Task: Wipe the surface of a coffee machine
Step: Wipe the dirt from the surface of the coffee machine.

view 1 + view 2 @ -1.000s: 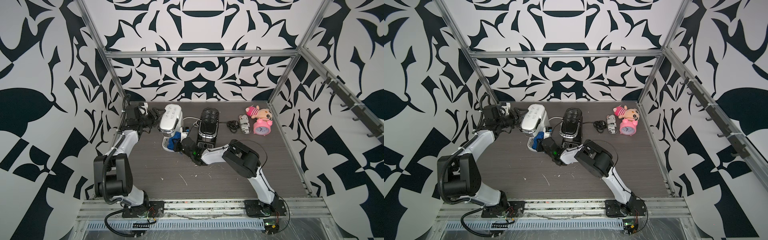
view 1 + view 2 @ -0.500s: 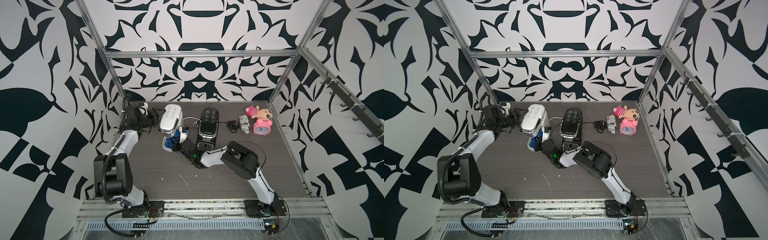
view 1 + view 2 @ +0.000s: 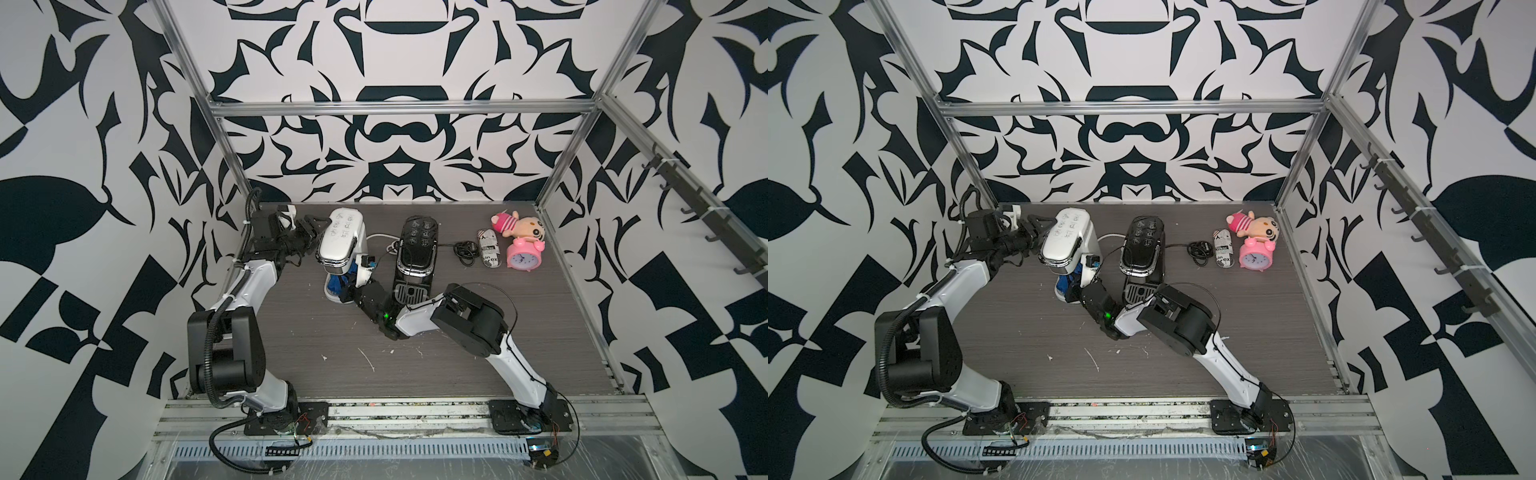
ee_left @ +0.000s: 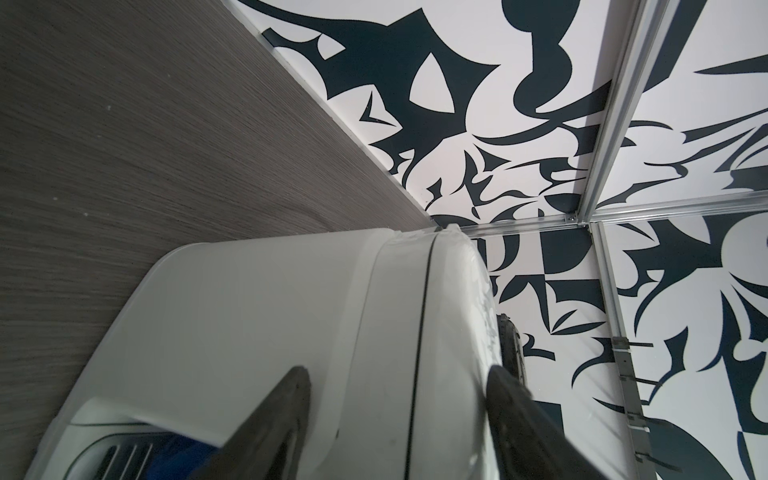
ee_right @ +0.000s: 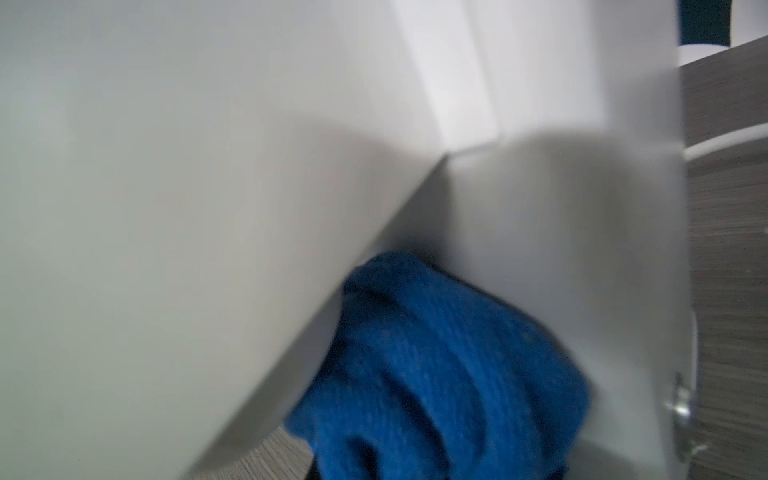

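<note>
Right gripper (image 3: 345, 293) is clamped nearly closed on the blue cloth (image 3: 333, 285), and the wrist view shows the cloth (image 5: 436, 374) bunched right up against white plastic. Taking 12 o'clock as the back wall in a top view, the cloth lies at about 10 o'clock from the gripper tips. It is tucked into the recess at the foot of the white coffee machine (image 3: 338, 237), below the overhanging head. The head's long axis runs roughly 12 to 6, with its chrome front lip at the 6 end, directly above the cloth. The rest of the shell therefore lies up and toward 12 from the tool. My read is that the next stroke has to climb the side wall at the 3 o'clock face, or come out toward 6 first to clear the lip. The right arm is the nearer one and has the cloth, so it does the wiping. Left gripper (image 3: 309, 233) sits at 9 o'clock of the head with its jaws wide. Its fingers (image 4: 291, 399) are spread over the shell, which looks like a brace, though I can't tell if the pads actually press. Black coffee machine (image 3: 415, 249) stands just beside at 3 o'clock, close to the right forearm, so there's little swing room on that side. Both machines stand toward the back of the table (image 3: 457, 361).
</note>
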Controlling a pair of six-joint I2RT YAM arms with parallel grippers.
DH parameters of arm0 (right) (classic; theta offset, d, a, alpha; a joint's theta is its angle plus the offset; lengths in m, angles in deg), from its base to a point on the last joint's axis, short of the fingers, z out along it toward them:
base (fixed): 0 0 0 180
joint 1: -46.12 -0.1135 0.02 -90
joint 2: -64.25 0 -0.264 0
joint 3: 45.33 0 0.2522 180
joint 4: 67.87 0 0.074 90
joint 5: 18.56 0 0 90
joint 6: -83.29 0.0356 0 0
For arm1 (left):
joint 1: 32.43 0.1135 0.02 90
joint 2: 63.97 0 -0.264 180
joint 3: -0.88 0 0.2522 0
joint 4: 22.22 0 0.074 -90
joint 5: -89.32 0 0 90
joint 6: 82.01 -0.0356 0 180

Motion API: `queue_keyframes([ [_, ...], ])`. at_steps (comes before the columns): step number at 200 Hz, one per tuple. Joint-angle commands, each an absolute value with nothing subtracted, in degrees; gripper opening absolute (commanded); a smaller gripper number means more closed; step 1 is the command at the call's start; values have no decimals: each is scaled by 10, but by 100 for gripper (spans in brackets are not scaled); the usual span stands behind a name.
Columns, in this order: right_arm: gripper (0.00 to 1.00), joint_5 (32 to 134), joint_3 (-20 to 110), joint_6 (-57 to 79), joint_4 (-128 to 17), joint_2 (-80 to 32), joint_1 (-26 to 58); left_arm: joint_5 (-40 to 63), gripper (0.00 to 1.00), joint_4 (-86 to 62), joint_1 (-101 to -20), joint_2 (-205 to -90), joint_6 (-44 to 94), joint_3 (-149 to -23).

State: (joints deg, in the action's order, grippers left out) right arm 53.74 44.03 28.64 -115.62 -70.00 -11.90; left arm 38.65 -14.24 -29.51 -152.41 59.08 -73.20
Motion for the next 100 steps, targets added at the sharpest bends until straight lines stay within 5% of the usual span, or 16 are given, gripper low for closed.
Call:
queue_keyframes([
  [1, 0, 531, 478, 278, -1196, -705, -114, 401, 69, -78, -318, -1548, 594, -705],
  [100, 0, 518, 544, 311, -1265, -765, -114, 408, 69, -85, -317, -1549, 603, -704],
])
